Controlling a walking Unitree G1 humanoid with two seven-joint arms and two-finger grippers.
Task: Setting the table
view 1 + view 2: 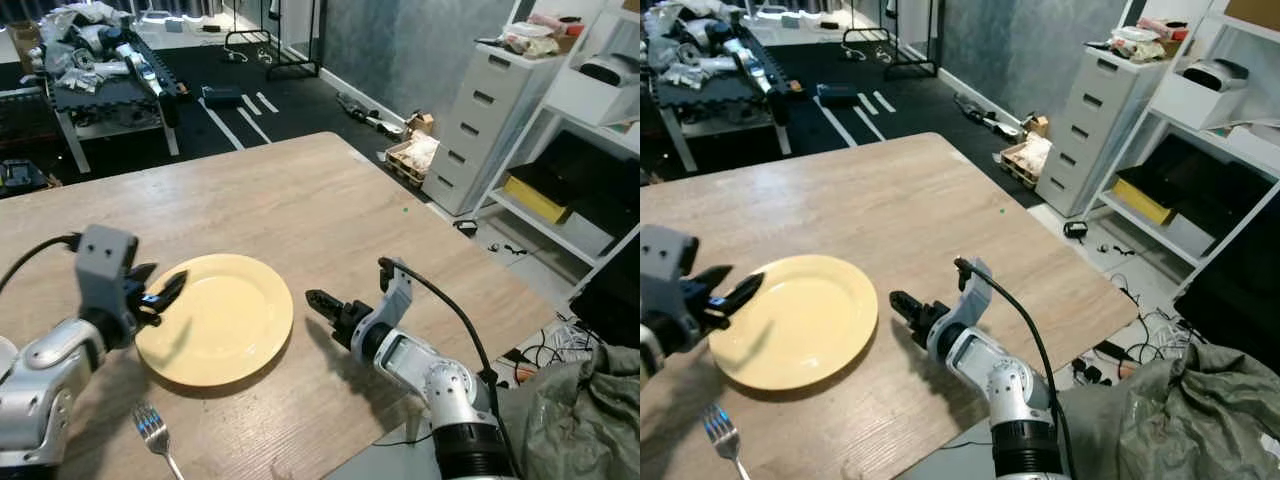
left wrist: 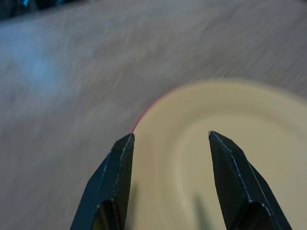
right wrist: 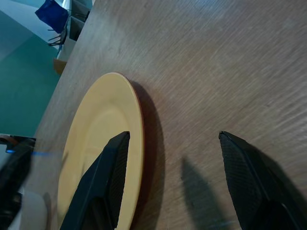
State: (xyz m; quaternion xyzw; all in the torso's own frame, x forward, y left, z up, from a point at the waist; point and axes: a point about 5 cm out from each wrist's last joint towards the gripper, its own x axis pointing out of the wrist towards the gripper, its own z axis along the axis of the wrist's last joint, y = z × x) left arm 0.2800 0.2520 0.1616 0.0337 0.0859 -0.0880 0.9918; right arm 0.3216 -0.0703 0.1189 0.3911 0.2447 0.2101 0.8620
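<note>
Wooden, pale and long, the big table (image 1: 300,190) holds everything. At the left, the left gripper (image 1: 160,295) hangs over the left rim of the round yellow plate (image 1: 220,315), fingers spread apart. A shiny silver fork (image 1: 150,428) lies near it, maybe touching nothing. The right gripper (image 1: 318,302) sits just right of the plate, fingers apart too.

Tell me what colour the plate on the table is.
The plate is plain pale yellow, no pattern; a thin reddish edge shows at its rim. The left eye view shows it best.
</note>
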